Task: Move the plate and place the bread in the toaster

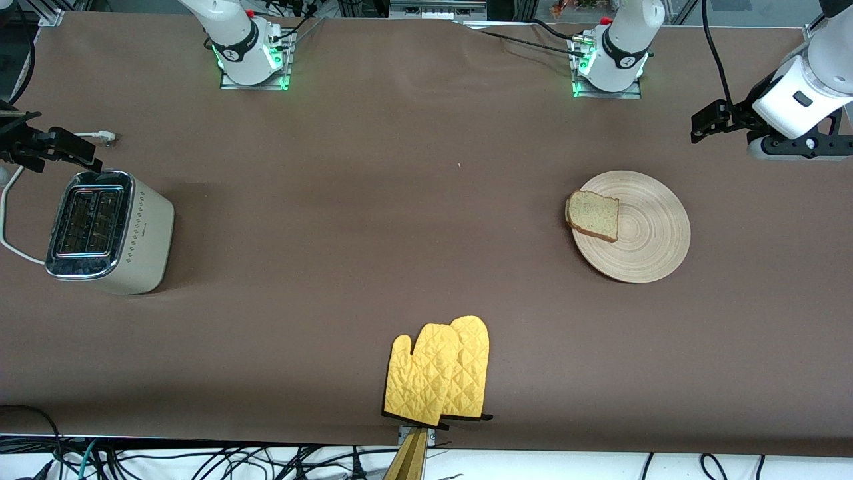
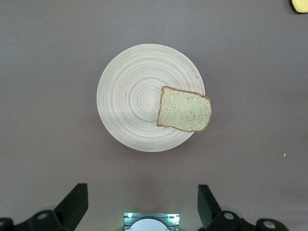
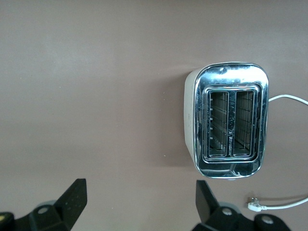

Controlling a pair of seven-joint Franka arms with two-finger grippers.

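The round pale wooden plate (image 1: 643, 233) lies toward the left arm's end of the table. The bread (image 1: 593, 215) lies flat on it, slightly overhanging the rim on the side toward the right arm's end. Both show in the left wrist view, the plate (image 2: 130, 101) and the bread (image 2: 185, 109). The cream toaster (image 1: 106, 230) with a chrome top stands at the right arm's end, both slots empty (image 3: 230, 120). My left gripper (image 1: 708, 125) (image 2: 143, 192) is open and empty, over the table beside the plate. My right gripper (image 1: 63, 150) (image 3: 141, 190) is open and empty, over the table beside the toaster.
Two yellow quilted oven mitts (image 1: 440, 373) lie at the table's edge nearest the front camera, midway along it. The toaster's white cord (image 1: 10, 220) loops out at the right arm's end, and its plug (image 1: 103, 137) lies loose on the table.
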